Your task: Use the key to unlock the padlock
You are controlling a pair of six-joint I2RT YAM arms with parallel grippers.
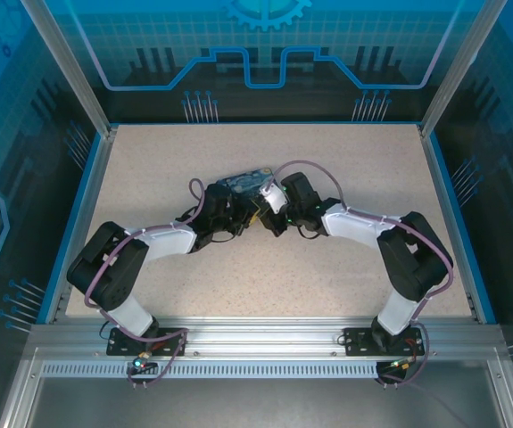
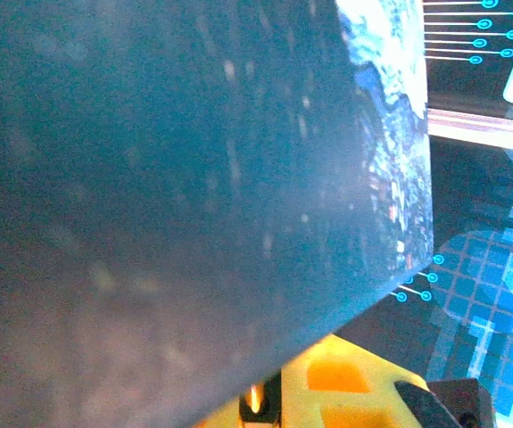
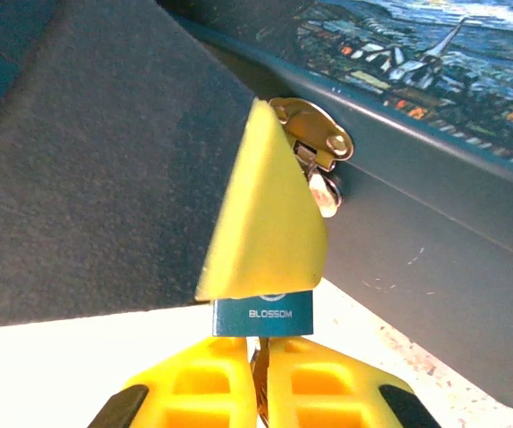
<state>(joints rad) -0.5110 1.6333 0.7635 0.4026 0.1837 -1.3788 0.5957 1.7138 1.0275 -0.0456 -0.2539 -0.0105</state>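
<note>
The padlock (image 3: 263,314), a small blue body marked BLOSSOM, hangs from the metal hasp (image 3: 314,134) on the front of the painted box (image 3: 434,62). One yellow finger (image 3: 265,214) of my left gripper (image 1: 241,212) lies flat over the padlock's upper half, and that gripper is shut on it. My right gripper (image 3: 260,383) is shut on the key (image 3: 258,374), a thin metal sliver between its yellow fingers, pointing up at the underside of the padlock. In the top view both grippers meet at the box's near side, my right gripper (image 1: 268,219) coming from the right.
The painted box (image 1: 243,183) lies mid-table just beyond both wrists. Its dark side (image 2: 149,178) looms close in the left wrist view, with a yellow finger (image 2: 354,379) below it. The speckled table (image 1: 265,285) has a blue rim and glass walls around it.
</note>
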